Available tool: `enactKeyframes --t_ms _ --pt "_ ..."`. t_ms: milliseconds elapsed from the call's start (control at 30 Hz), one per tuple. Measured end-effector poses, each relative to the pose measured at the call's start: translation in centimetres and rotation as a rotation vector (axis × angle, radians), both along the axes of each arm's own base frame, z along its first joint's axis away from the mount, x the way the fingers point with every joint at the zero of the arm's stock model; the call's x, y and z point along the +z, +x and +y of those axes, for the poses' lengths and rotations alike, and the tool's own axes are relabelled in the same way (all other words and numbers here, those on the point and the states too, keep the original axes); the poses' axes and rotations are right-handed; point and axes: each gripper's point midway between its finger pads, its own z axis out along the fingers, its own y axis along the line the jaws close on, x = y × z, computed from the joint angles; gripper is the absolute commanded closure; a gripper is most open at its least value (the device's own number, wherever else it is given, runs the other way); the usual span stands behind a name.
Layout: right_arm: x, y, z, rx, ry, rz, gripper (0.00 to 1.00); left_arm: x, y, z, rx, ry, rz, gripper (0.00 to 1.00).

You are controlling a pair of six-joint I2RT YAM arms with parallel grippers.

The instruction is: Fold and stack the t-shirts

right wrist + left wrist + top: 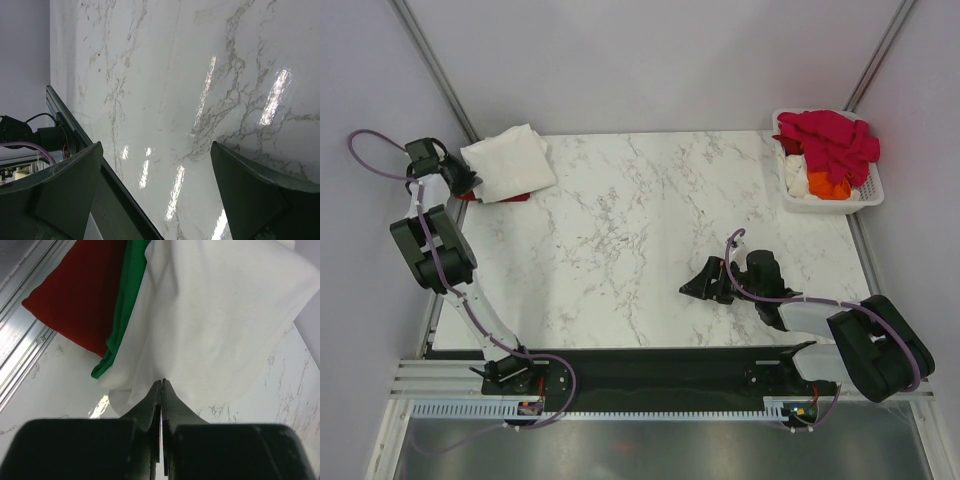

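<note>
stack (505,165) at far left corner of table (640,230): white t-shirt (215,315) over green t-shirt (127,305) over red t-shirt (80,295). pressed left gripper (161,382) together at white hem, grip on cloth unclear. held right gripper (156,145) spread above table.

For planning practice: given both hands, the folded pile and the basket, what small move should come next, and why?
Probably the right hand reaches toward the basket for the magenta shirt: it is open and empty above the table, while the white shirt lies folded on the pile, with the left hand shut at its edge.
</note>
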Motion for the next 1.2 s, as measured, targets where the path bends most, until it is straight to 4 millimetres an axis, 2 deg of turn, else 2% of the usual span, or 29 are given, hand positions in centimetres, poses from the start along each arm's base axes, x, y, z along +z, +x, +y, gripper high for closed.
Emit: enactKeyframes --t_ms 333,467,533,667,733,767,900,1000,1033,1067,1200 --pt "0.0 0.0 0.0 0.000 0.000 0.000 0.02 0.1 -0.3 0.1 0.008 -0.004 0.002 0.98" --pt "0.0 0.0 0.0 0.000 0.000 0.000 0.02 1.3 -2.3 -1.0 0.039 0.005 0.019 0.97" --pt "0.0 0.0 0.0 0.000 0.000 0.000 0.02 3.6 -3.9 -2.1 0.052 0.013 -0.001 0.91" --pt "0.0 0.0 0.0 0.000 0.000 0.000 0.02 11.1 -7.0 -4.5 0.046 0.077 -0.136 0.91" --pt "0.0 0.0 0.0 0.000 0.000 0.000 0.02 15.4 -8.9 -6.8 0.011 0.126 -0.233 0.95" --pt "0.0 0.0 0.0 0.000 0.000 0.000 0.02 17.0 -9.5 -7.9 -0.013 0.144 -0.271 0.95" --pt "0.0 0.0 0.0 0.000 0.000 -0.001 0.02 23.8 -11.3 -16.3 -0.265 0.241 -0.477 0.92" --pt "0.0 -0.2 -0.1 -0.002 -0.002 -0.001 0.02 25.9 -12.5 -23.3 -0.509 0.259 -0.586 0.49" --pt "0.0 -0.3 -0.2 -0.003 -0.003 -0.001 0.02 26.2 -13.0 -25.7 -0.601 0.246 -0.613 0.28" --pt "0.0 -0.4 -0.3 -0.005 -0.004 -0.001 0.02 26.1 -13.5 -27.6 -0.680 0.231 -0.628 0.00" --pt "0.1 -0.7 -0.7 -0.022 -0.015 -0.008 0.02 23.9 -16.2 -32.6 -0.852 0.187 -0.621 0.00"
